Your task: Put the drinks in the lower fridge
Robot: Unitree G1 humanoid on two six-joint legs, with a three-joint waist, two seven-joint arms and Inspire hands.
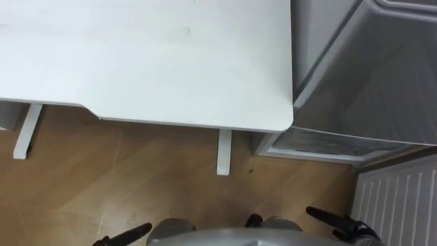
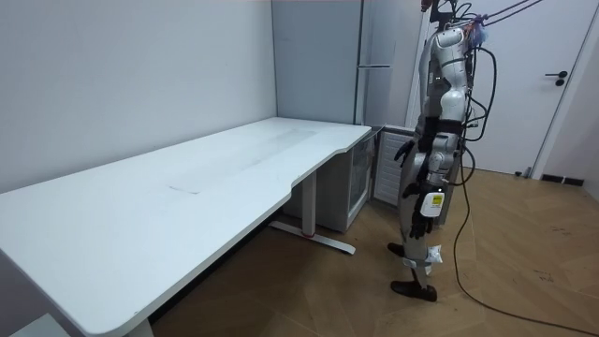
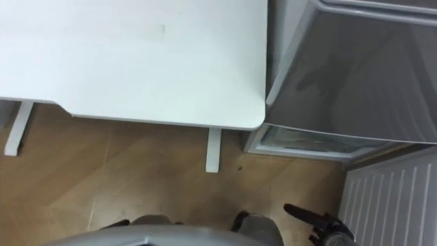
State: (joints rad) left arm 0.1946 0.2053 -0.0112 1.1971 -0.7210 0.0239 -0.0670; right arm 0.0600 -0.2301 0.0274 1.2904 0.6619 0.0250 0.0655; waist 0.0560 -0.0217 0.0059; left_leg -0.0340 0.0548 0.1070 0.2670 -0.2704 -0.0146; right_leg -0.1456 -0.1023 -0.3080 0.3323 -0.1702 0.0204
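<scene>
Hands are seen low in the eye views, the left hand (image 1: 131,234) at lower left and the right hand (image 1: 349,227) at lower right; both are open. The lower fridge (image 1: 321,145) is set upright on the wooden floor (image 1: 136,184), just beside the end of the white table (image 1: 171,61), at the foot of a tall grey fridge (image 1: 369,68). The robot is stood facing them.
</scene>
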